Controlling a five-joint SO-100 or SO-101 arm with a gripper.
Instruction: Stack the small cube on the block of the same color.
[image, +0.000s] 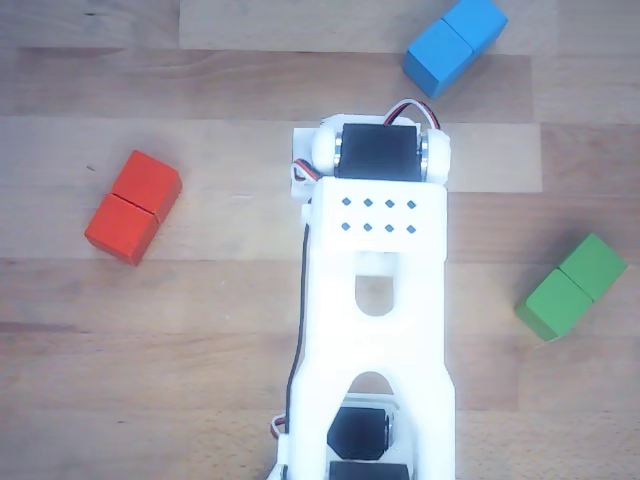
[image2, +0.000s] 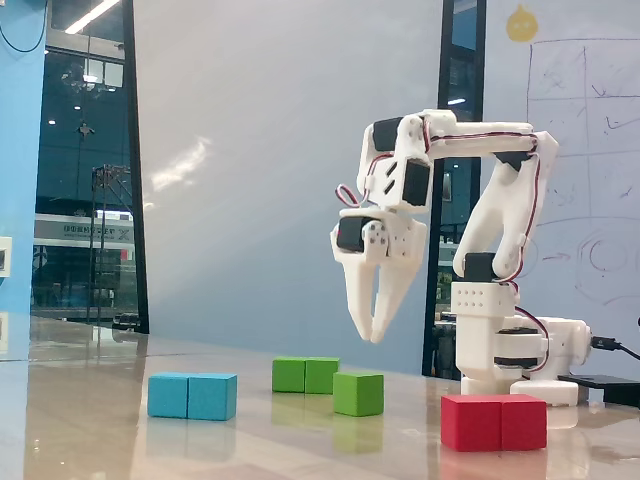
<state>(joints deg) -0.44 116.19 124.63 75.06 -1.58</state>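
In the fixed view the small cube (image2: 358, 393), green, sits on the table just right of and in front of the green block (image2: 305, 375), which is two cubes long. My gripper (image2: 370, 334) hangs straight down, well above the small cube, its white fingers drawn together with nothing between them. In the other view, from above, the green block (image: 572, 287) lies at the right. The white arm (image: 375, 300) fills the middle of that view, and neither the small cube nor the gripper shows there.
A blue oblong block (image2: 192, 396) lies to the left and a red one (image2: 494, 422) at the front right, before the arm's base (image2: 510, 350). From above, the blue block (image: 455, 45) is at the top and the red block (image: 133, 207) at the left.
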